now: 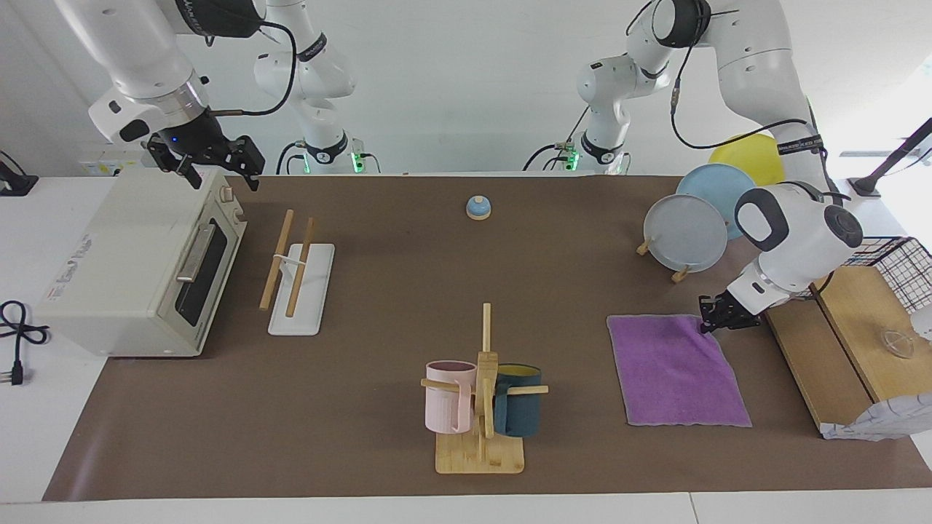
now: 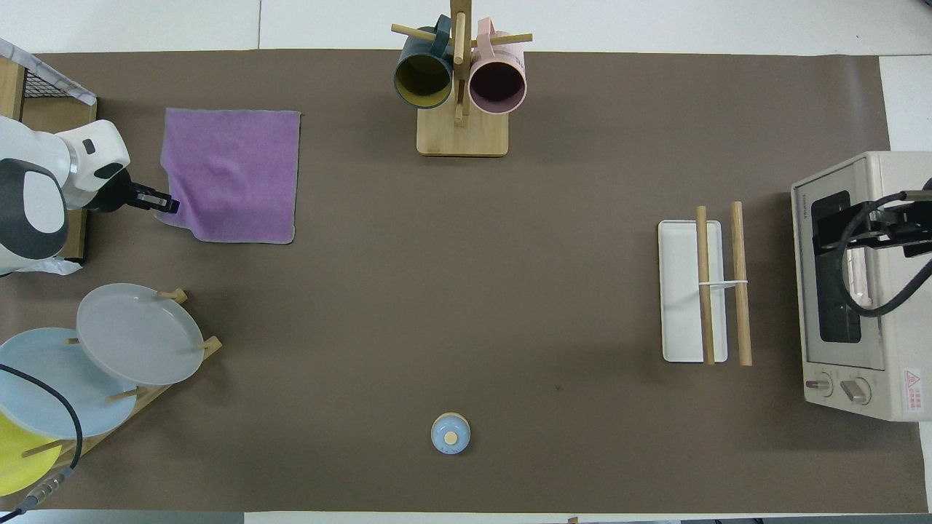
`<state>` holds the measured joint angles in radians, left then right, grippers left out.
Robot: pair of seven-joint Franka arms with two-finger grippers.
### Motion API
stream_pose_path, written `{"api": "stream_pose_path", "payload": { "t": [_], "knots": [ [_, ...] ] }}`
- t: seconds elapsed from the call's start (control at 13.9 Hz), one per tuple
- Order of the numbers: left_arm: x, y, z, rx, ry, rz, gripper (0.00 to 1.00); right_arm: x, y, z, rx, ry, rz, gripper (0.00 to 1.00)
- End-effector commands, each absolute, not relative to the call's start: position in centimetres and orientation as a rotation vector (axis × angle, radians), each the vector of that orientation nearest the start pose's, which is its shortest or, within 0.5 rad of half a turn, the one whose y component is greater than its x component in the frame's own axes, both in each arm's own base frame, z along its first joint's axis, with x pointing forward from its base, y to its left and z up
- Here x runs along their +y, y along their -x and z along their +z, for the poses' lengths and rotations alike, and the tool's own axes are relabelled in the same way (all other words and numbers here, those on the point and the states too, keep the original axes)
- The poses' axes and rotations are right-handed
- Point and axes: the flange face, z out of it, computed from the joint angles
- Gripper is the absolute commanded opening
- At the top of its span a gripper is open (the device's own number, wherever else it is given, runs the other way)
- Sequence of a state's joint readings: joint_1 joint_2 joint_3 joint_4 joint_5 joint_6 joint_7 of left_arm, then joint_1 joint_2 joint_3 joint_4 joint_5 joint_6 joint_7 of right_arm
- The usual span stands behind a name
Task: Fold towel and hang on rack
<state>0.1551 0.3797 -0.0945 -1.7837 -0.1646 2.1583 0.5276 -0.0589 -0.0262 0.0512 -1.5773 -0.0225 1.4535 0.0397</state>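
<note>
One purple towel [image 1: 676,367] flat on the mat, its corner pinched in the left end effector [image 1: 708,321].

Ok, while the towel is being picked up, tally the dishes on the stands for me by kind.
Plates: 3, grey, blue, yellow
Mugs: 2, pink, dark blue
Total: 5
</note>
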Motion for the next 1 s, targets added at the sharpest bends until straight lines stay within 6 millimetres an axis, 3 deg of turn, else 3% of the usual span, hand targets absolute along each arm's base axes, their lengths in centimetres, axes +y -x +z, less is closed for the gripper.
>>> {"api": "stream_pose_path", "payload": {
  "t": [0.0, 0.29, 0.43, 0.65, 0.72, 0.79, 0.93],
  "knots": [
    [-0.2, -63.7, 38.4, 0.73, 3.208, -0.092, 0.0, -0.8, -52.9, 62.7, 0.063, 3.161, 0.143, 1.0],
    [-7.9, -62.3, 40.8, 0.829, 3.187, -0.107, 0.0, -1.0, -52.9, 62.7, 0.065, 3.16, 0.146, 1.0],
    [-13.2, -60.3, 40.0, 0.918, 3.162, -0.093, 0.0, -1.0, -52.9, 62.7, 0.065, 3.16, 0.146, 1.0],
    [-16.4, -56.4, 36.0, 0.955, 3.118, -0.202, 0.0, -0.8, -52.9, 62.7, 0.06, 3.161, 0.145, 1.0],
    [-16.8, -55.6, 35.3, 0.97, 3.109, -0.195, 0.38, -0.9, -52.9, 62.7, 0.063, 3.161, 0.145, 1.0],
    [-15.8, -55.5, 35.5, 0.934, 3.125, -0.15, 0.99, -0.9, -52.9, 62.7, 0.063, 3.161, 0.146, 1.0],
    [-14.2, -56.4, 36.3, 0.861, 3.155, -0.109, 1.0, -0.8, -52.9, 62.7, 0.058, 3.161, 0.146, 1.0]
  ]
}}
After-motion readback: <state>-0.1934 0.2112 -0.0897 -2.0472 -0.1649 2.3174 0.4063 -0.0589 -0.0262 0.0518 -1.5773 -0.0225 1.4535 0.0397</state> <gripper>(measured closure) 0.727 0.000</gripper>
